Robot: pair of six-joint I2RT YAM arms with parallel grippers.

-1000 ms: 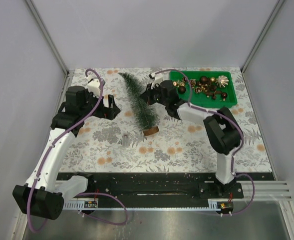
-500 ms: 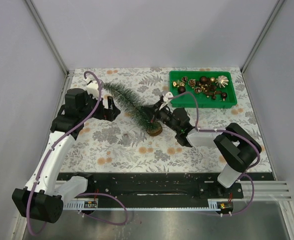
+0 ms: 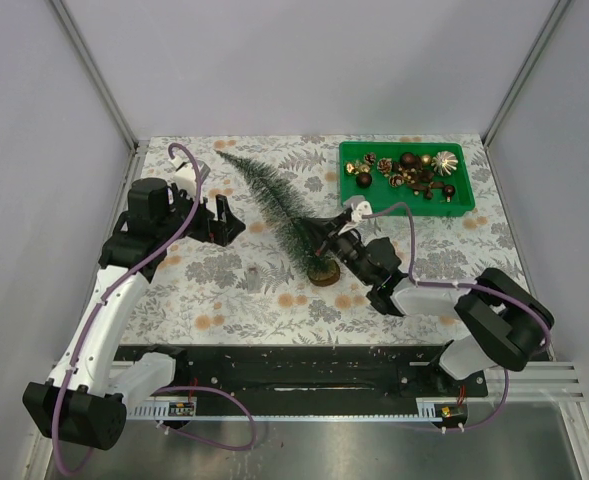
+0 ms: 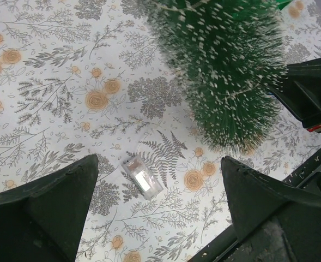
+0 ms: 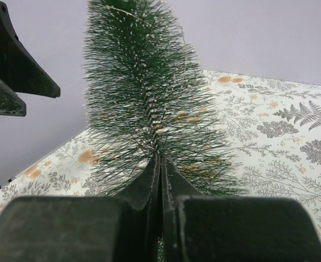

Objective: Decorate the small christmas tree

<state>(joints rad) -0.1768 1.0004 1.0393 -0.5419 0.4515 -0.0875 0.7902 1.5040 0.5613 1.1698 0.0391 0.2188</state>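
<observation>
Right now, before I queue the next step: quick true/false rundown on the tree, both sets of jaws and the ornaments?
1. The right jaws are shut on the small christmas tree. True.
2. The tree stands straight up on its own. False: it leans, tip toward the far left, gripped near its base by the right jaws.
3. The left jaws hold an ornament. False: they are open and empty, beside the tree.
4. The ornaments lie in the green tray. True.
5. Some ornaments hang on the tree. False: none shows on it.
</observation>
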